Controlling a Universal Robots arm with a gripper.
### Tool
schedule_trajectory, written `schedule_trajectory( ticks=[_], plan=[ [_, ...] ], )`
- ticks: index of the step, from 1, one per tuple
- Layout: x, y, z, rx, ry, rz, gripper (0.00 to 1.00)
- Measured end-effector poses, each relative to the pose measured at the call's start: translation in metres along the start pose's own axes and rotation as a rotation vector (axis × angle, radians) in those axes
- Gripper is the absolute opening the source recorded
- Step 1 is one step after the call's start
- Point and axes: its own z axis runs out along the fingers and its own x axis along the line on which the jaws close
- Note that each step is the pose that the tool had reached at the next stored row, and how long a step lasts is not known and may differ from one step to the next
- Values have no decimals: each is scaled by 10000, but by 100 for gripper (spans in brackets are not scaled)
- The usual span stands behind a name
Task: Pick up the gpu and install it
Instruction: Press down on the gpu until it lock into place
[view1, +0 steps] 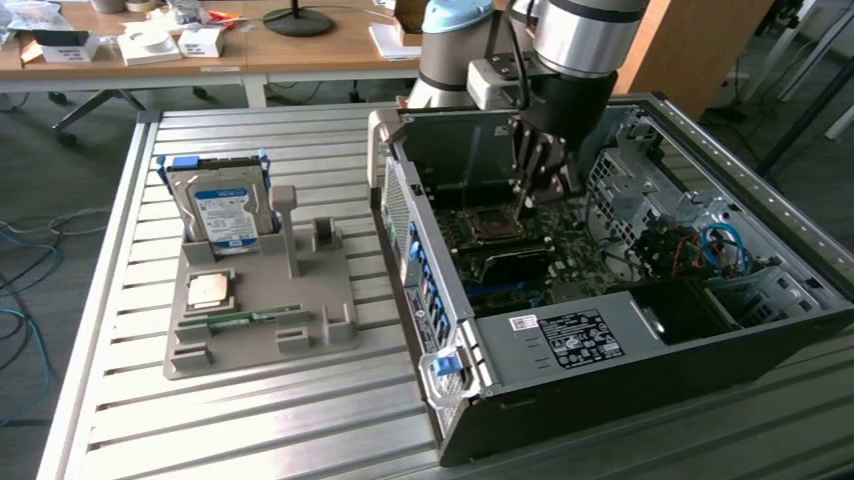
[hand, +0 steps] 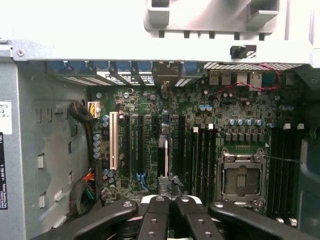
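The gpu shows edge-on in the wrist view as a thin pale strip standing among the expansion slots of the green motherboard. My gripper hangs right over the near end of that card, its two black fingers pressed together with no gap. The card's edge is not pinched between them. In the exterior view the gripper reaches down inside the open computer case, just above the board.
A grey holder on the slatted table, at the exterior view's left, carries a silver blue-labelled hard drive, a small square chip and a green memory stick. The CPU socket and case walls surround the gripper closely.
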Motion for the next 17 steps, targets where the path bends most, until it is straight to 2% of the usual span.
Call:
schedule_trajectory(
  ticks=[9,12,17],
  plan=[
    [-1,3,160,0,-3,9,11],
    [-2,3,208,1,-26,10,11],
    [-1,4,218,-1,-24,10,11]
  ],
)
